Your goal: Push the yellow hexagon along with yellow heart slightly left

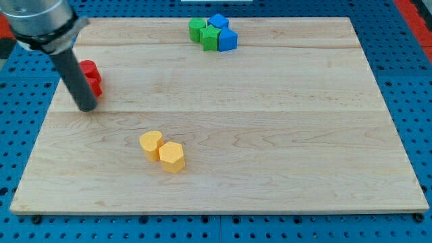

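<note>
The yellow hexagon [172, 157] is being shown in the lower-left part of the wooden board [283, 148], touching the yellow heart [151, 144], which is lying just to its upper left. Neither is being touched by my tip [88, 106], which is being held well apart from them, toward the view's upper left; nothing is being grasped or pushed by it. Red blocks [90, 77], their shapes not clear, are being partly hidden just behind the rod. At the view's top, two green blocks [204, 32] and two blue blocks [223, 32] are being seen clustered together, touching.
</note>
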{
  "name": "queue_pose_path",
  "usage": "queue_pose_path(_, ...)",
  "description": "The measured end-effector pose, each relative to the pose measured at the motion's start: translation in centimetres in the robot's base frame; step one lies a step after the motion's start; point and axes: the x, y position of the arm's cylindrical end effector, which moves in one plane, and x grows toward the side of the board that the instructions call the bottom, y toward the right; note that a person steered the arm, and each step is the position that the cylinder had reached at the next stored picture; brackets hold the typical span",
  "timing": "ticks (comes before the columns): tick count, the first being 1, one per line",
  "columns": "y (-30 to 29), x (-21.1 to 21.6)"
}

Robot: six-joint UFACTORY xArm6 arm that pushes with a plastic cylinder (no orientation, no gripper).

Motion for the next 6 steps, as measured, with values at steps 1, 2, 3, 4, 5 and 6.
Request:
queue_pose_path(1,5.1,0.1)
queue_pose_path(2,14.6,2.6)
queue_pose_path(3,21.9,5.9)
queue_pose_path(4,22.4,11.1)
queue_pose_path(5,18.4,12.7)
queue_pose_path(6,13.9,12.5)
